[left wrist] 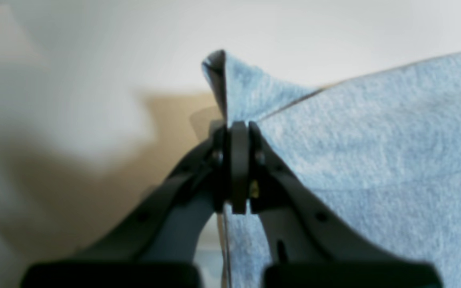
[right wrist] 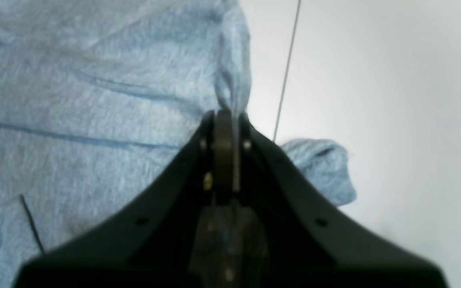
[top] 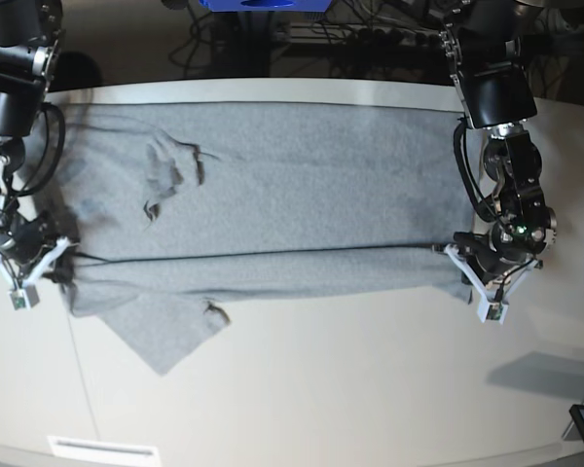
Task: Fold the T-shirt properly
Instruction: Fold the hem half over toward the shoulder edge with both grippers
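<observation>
The large heather-grey short-sleeved cotton T-shirt (top: 273,209) lies spread wide across the pale off-white table (top: 370,389), its plain side up, reaching nearly from one arm to the other along the table's far half. A long fold line runs across the shirt's width near its front edge, where a strip of cloth is doubled over the rest, and one sleeve (top: 156,326) sticks out from under that strip toward the table's front edge, near the right arm. Some wrinkles sit in the cloth on the far side of the fold line, again toward the right arm. The left gripper (left wrist: 238,132) has its black jaws together, clamped on a corner of the T-shirt (left wrist: 374,160); the pinched cloth rises in a small peak just beyond the jaw tips, and the rest of the shirt stretches away to one side of the jaws. In the base view this gripper (top: 464,261) sits at the end of the fold line, at the shirt's edge. The right gripper (right wrist: 225,114) likewise has its jaws pressed together on a bunched ridge of the T-shirt (right wrist: 74,120), which stands up from the tips, while the sleeve (right wrist: 322,164) lies on the table (right wrist: 394,100) just beside the jaws. In the base view this gripper (top: 51,255) is at the opposite end of the fold line.
</observation>
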`<state>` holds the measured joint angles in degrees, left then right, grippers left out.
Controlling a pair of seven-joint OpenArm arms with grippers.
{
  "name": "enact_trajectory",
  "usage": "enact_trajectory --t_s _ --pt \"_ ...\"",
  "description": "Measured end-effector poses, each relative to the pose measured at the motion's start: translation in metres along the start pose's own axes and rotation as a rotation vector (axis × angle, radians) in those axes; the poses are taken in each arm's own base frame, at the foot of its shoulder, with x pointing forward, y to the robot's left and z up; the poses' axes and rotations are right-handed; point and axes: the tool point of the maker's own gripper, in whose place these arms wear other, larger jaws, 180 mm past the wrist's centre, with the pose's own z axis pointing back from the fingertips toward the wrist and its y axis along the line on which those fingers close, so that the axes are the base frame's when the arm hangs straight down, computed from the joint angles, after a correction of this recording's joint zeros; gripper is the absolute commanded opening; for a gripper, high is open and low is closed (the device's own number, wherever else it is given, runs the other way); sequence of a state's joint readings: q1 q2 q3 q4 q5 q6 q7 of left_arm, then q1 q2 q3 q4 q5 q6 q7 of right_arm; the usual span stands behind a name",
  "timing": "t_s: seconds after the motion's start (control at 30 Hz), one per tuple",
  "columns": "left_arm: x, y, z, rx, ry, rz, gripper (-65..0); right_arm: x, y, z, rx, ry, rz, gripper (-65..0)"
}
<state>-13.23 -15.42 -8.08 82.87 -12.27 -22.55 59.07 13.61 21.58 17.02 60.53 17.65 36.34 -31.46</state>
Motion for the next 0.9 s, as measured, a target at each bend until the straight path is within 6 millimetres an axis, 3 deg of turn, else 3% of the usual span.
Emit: enact_trajectory --t_s 0.1,0.3,0.9 --pt "-0.010 -0.004 0.000 -0.002 0.046 -0.013 -65.0 -0.003 0.000 0.000 -0.002 0.011 -0.003 -65.0" --pt "-0.003 -0.029 0.002 -0.039 0.023 -0.075 -65.0 -0.017 0.001 0.002 -0.001 0.035 -0.007 -65.0" --pt "-0.030 -0.028 0.001 -0.034 0.081 -0.083 -65.0 -0.023 0.002 0.003 -0.001 0.034 -0.015 -65.0"
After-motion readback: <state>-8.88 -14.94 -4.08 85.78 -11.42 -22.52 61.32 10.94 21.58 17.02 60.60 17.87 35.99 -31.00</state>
